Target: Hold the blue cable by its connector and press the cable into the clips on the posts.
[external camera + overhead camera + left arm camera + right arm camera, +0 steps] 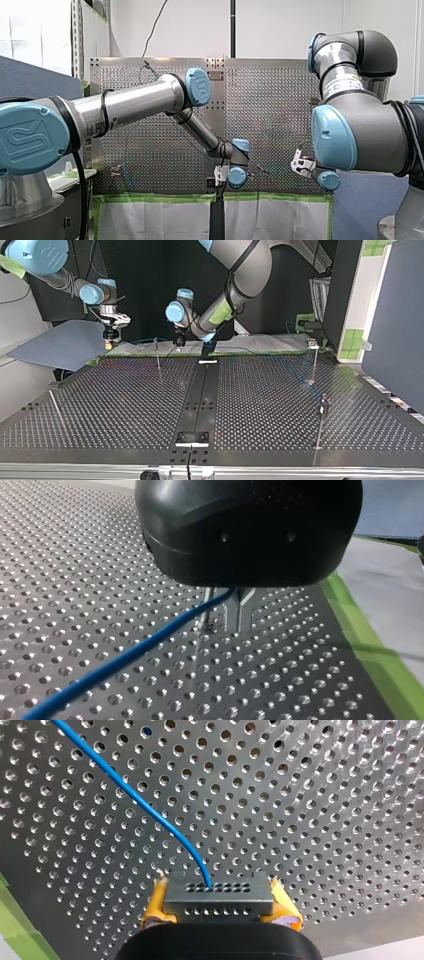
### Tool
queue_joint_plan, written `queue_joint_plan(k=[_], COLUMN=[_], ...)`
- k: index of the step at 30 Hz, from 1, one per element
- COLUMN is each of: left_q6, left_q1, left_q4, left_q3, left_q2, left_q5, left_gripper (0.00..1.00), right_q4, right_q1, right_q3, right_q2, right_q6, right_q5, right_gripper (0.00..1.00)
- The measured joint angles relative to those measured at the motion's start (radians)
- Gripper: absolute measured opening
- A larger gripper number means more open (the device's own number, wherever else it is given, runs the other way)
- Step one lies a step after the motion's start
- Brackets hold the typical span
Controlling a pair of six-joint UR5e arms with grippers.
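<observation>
In the right wrist view my right gripper [218, 912] is shut on a grey connector [218, 892], clamped between its yellow pads [156, 906]. The blue cable [135, 800] leaves the connector and runs off over the perforated plate. In the left wrist view my left gripper [239, 627] has its metal fingers [231, 611] shut on the blue cable [125, 655], just above the table, with a thin post [202, 622] right beside them. In the top view my right gripper [108, 342] hangs at the table's far left edge and my left gripper [178, 342] is near the far middle.
Thin posts stand on the perforated table [125, 405]: one [157, 354] near my left gripper, two [315, 362] [322, 412] at the top view's right, one [55, 407] leaning at its left. Green tape [370, 645] marks the table's edge. A black rail [200, 395] runs down the middle.
</observation>
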State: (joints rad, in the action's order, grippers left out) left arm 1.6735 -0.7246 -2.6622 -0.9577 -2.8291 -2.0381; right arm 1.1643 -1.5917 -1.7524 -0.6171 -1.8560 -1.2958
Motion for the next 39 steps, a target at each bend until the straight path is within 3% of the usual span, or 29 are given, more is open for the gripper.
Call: queue_joint_plan(k=[9, 18, 28, 39], left_q6=[0.0, -0.001, -0.001, 0.0], left_q1=[0.019, 0.04, 0.026, 0.039], left_q4=[-0.026, -0.027, -0.038, -0.056], left_q3=[0.049, 0.044, 0.053, 0.089], left_q2=[-0.001, -0.003, -0.032, -0.037], left_q5=[0.021, 0.026, 0.031, 0.035], left_gripper=[0.0, 0.0, 0.0, 0.0], right_q4=[-0.007, -0.021, -0.023, -0.028], right_q1=[0.0, 0.0, -0.006, 0.0], right_q3=[0.024, 0.06, 0.079, 0.115], right_q2=[0.001, 0.002, 0.045, 0.062], right_q6=[-0.011, -0.025, -0.006, -0.022], right_q5=[0.001, 0.007, 0.015, 0.013], right_gripper=[0.0, 0.0, 0.0, 0.0])
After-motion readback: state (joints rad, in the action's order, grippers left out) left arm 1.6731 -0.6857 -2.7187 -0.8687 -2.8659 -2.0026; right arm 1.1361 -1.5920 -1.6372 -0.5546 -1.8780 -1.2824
